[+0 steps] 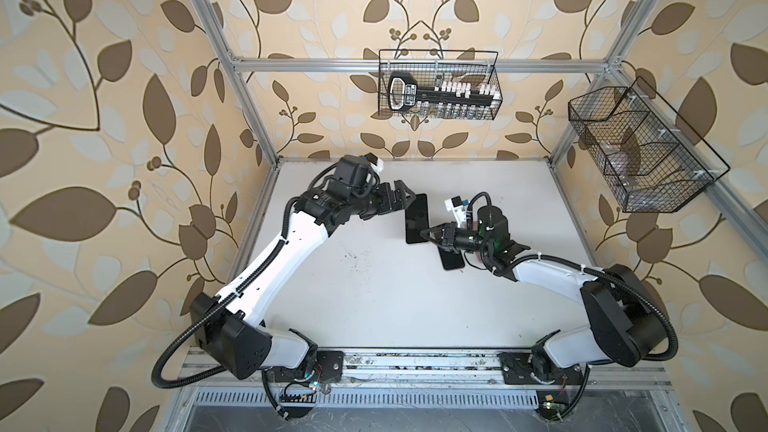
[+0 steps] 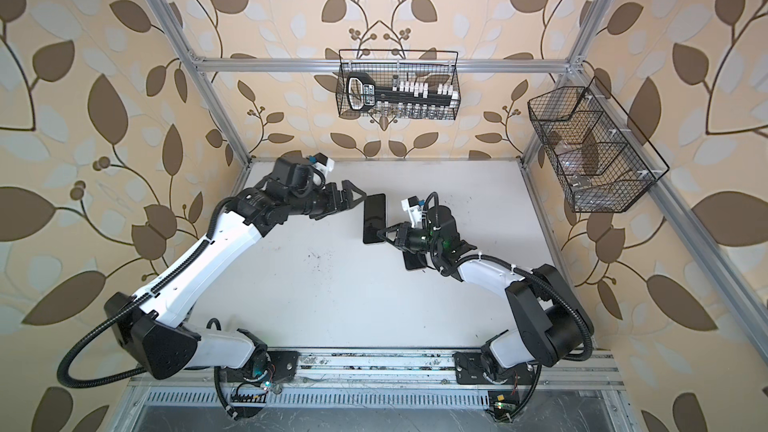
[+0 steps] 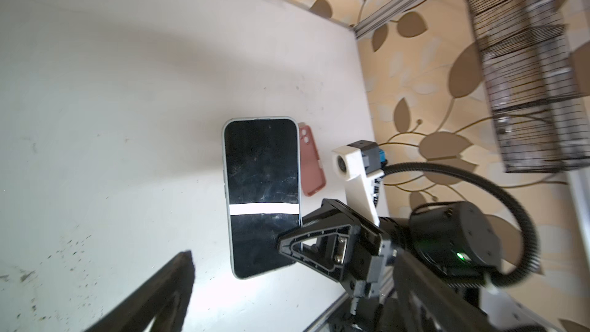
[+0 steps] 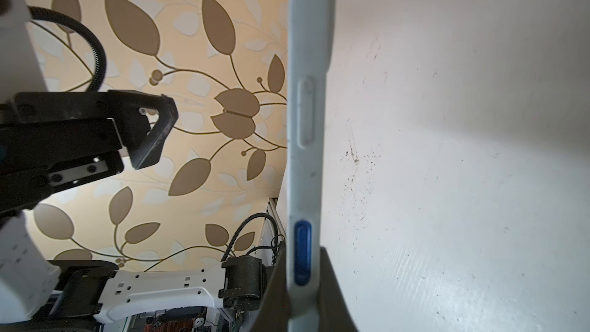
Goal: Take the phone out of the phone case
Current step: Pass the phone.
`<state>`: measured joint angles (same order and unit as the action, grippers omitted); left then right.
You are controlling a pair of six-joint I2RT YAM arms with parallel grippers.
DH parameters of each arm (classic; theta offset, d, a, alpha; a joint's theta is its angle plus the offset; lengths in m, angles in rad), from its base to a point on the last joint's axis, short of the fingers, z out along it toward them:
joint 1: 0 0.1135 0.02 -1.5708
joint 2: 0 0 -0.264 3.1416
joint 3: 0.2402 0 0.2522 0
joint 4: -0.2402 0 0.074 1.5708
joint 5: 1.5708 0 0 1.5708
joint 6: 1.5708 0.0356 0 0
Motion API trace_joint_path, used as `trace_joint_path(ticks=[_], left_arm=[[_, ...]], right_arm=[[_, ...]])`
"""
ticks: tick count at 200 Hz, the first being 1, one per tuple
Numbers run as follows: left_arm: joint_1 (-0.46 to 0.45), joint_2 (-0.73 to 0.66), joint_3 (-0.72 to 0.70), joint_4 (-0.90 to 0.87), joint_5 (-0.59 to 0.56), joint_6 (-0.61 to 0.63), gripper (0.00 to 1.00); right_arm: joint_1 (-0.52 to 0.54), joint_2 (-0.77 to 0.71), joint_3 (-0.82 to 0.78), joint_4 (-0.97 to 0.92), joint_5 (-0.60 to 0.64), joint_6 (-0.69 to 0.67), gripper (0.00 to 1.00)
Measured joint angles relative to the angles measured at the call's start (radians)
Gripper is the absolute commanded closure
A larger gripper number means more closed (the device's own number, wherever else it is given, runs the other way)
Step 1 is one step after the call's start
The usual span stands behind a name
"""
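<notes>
The phone (image 1: 417, 218) is gripped at its near end by the closed right gripper (image 1: 428, 236), while its far end is seen just beside the wide-open left gripper (image 1: 408, 195).

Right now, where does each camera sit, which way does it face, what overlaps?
Both top views: high overhead, looking down at the table; left arm and right arm whole, left gripper open, right gripper shut on the phone.
Left wrist: on the left arm, facing the phone's screen and a pink case; both own jaws show.
Right wrist: on the right arm, looking along the phone's edge; own jaws clamp it.
Shared: both wrist views show the phone and the opposite gripper.
</notes>
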<state>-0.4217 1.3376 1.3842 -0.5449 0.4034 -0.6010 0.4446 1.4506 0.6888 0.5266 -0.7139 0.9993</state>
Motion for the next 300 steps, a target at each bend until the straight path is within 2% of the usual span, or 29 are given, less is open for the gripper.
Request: trace_joint_path(ticks=[22,39,104,171,224,266,300], left_arm=[[0.099,-0.036,-0.078,0.125,0.136,-0.016,0.04],[0.141,-0.022,-0.116,0.196,0.219,-0.023,0.1],[0.148,0.044,-0.191,0.422,0.456,-0.027,0.25],[0.148,0.046,-0.256,0.575,0.576,-0.027,0.27],[0.146,0.046,-0.292,0.657,0.621,-0.053,0.4],[0.145,0.046,-0.306,0.719,0.642,-0.085,0.55],[0.141,0.046,-0.308,0.736,0.649,-0.094,0.57]], right_arm=[[-0.046,-0.046,0.0,0.001,-0.072,0.002,1.0],[-0.069,-0.077,0.0,0.002,-0.137,0.003,1.0],[-0.098,-0.171,0.002,-0.028,-0.3,-0.001,1.0],[-0.061,-0.155,0.017,0.002,-0.319,0.029,1.0],[-0.027,-0.13,0.05,0.024,-0.319,0.037,1.0],[-0.024,-0.119,0.052,0.042,-0.319,0.04,1.0],[-0.021,-0.113,0.06,0.065,-0.319,0.048,1.0]])
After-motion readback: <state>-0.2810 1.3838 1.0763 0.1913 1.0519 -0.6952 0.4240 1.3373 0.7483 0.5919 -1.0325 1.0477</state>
